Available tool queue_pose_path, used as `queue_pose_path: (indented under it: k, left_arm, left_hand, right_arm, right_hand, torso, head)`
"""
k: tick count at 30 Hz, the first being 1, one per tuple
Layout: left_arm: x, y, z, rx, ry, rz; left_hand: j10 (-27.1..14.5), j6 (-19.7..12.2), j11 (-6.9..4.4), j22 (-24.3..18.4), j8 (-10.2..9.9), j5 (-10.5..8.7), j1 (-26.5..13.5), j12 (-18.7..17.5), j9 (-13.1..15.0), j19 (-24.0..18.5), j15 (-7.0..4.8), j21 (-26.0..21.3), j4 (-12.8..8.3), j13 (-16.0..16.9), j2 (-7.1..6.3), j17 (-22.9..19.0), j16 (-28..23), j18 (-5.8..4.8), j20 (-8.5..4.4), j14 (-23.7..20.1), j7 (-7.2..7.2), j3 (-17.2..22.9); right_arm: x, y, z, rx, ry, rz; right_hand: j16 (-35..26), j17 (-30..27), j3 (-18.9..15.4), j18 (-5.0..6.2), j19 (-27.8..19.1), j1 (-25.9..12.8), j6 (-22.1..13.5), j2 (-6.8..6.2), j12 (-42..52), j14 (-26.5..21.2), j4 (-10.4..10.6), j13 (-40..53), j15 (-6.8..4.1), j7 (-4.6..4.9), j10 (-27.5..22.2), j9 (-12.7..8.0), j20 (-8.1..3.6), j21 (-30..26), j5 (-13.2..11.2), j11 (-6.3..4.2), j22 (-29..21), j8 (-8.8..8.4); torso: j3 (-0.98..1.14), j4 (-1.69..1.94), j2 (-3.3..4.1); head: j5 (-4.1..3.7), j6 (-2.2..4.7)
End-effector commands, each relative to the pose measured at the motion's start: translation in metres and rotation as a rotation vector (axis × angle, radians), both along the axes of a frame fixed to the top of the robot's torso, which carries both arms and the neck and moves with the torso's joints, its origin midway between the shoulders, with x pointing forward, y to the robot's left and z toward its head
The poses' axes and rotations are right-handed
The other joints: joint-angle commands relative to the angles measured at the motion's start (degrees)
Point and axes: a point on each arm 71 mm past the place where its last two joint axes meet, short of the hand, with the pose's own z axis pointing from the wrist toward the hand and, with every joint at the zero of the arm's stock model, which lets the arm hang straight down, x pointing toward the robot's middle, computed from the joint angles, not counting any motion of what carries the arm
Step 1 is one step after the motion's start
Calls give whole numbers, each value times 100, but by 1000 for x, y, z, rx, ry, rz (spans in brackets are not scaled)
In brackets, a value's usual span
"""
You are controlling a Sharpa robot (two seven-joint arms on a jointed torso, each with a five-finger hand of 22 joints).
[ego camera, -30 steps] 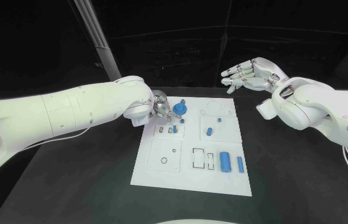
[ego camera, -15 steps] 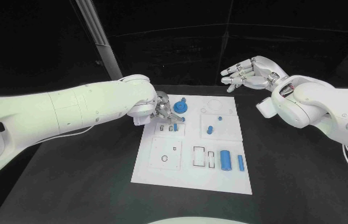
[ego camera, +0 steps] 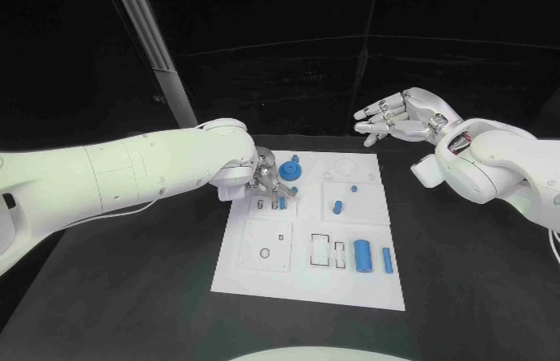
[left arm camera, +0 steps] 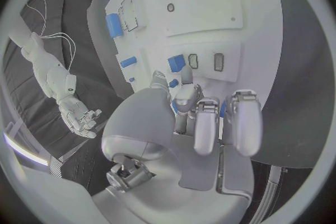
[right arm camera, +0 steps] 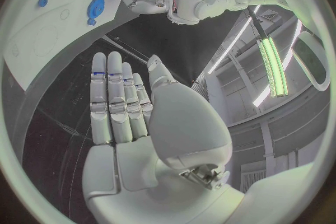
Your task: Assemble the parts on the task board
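I have the left hand (ego camera: 261, 176) low over the task board (ego camera: 311, 284), fingers near a small blue peg (left arm camera: 173, 83); seating it is still to come. Right hand (ego camera: 398, 119) waits spread, empty.

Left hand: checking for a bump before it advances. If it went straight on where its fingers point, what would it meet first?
Probably the small blue part on the task board, just ahead of the left hand; depth is unclear.

You get head cam looking down on task board (ego camera: 309, 231); both wrist cams, behind their hands, share it.
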Motion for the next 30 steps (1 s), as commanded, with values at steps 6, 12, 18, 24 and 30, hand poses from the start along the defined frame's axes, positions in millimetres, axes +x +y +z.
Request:
queue_pose_path:
  k: [6, 12, 18, 24, 30]
  left_arm:
    - [-2, -2, -3, 38, 26, -22]
    - [-3, -3, -4, 44, 33, -29]
    - [-2, -5, -4, 47, 34, -30]
    - [-2, -5, -4, 43, 27, -24]
    - [-2, -7, -4, 30, 18, -26]
  left_hand:
    - [44, -50, -8, 245, 34, -25, 76, 24, 27, 182, -43, 39, -21, 9, 18, 1508, 18, -62, -26, 617, 10, -1]
    - [48, -64, -8, 259, 53, -25, 114, 31, 52, 187, -43, 46, -31, 22, 31, 1508, 18, -65, -27, 617, 9, 10]
    - [43, -80, -9, 272, 80, -22, 168, 27, 85, 190, -44, 52, -49, 21, 48, 1508, 18, -67, -28, 617, 7, 30]
    - [42, -105, -10, 277, 108, -22, 239, 26, 124, 190, -44, 53, -73, 29, 85, 1508, 18, -67, -28, 617, 7, 73]
    - [41, -150, -13, 293, 155, -20, 422, 25, 192, 192, -47, 59, -153, 43, 191, 1508, 18, -69, -31, 617, 5, 228]
  right_arm:
    - [0, 2, 1, -2, -3, 10]
    - [1, 3, 1, -3, -1, 10]
    - [1, 4, 1, -3, 0, 11]
    - [1, 5, 1, -3, 1, 14]
    - [1, 6, -1, -23, 7, 24]
  right_hand:
    - [-42, -16, -33, 25, 20, -51, -33, -6, -33, -1, 9, -17, 34, -1, -25, -5, 9, -38, 21, 45, -15, -36]
    - [-53, -21, -35, 25, 19, -52, -34, -2, -35, -3, 9, -25, 36, 1, -31, -5, 12, -48, 24, 47, -21, -35]
    - [-62, -26, -33, 26, 20, -49, -35, 7, -37, -4, 7, -32, 38, 2, -35, -5, 14, -58, 28, 49, -27, -34]
    - [-71, -30, -30, 26, 21, -43, -36, 13, -39, -4, 3, -40, 39, 3, -39, -4, 15, -67, 31, 49, -33, -34]
    - [-88, -38, -30, 26, 20, -39, -37, 18, -43, -8, -1, -53, 43, 5, -48, -4, 19, -84, 36, 53, -43, -33]
  torso:
    - [-1, 3, 0]
    - [0, 2, 2]
    - [-2, 2, 2]
    - [-1, 5, 5]
    - [0, 4, 4]
  head:
    - [2, -15]
    - [0, -22]
    - [-3, -32]
    - [2, -41]
    - [7, -50]
